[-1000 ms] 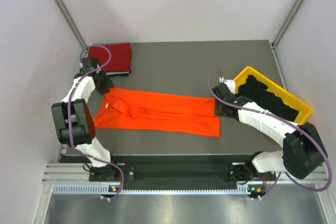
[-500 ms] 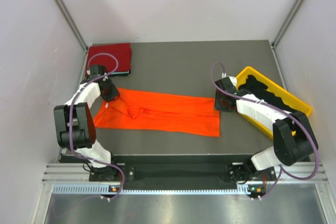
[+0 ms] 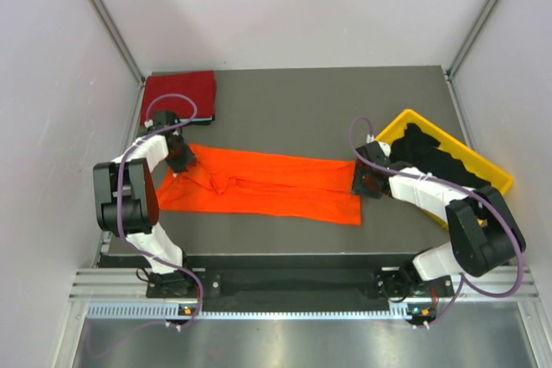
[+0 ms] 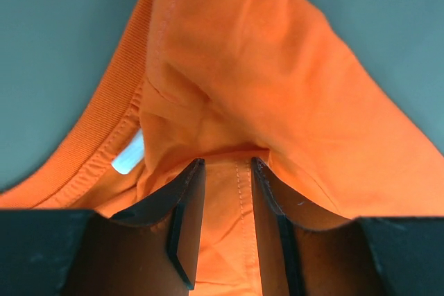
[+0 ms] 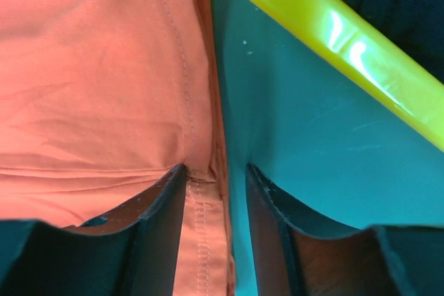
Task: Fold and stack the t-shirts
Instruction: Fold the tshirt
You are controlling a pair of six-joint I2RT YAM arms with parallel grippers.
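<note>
The bright orange cloth t-shirt point(image 3: 259, 183) lies folded in a long strip across the middle of the dark table point(image 3: 345, 101), collar towards the left edge and hem towards the right. At the collar the left gripper point(image 4: 227, 164) has its jaws narrowly apart with orange cloth between them; whether it is pinched I cannot tell. The right gripper point(image 5: 216, 169), jaws apart and holding nothing, straddles the hem's edge beside the yellow plastic bin point(image 5: 333, 39).
</note>
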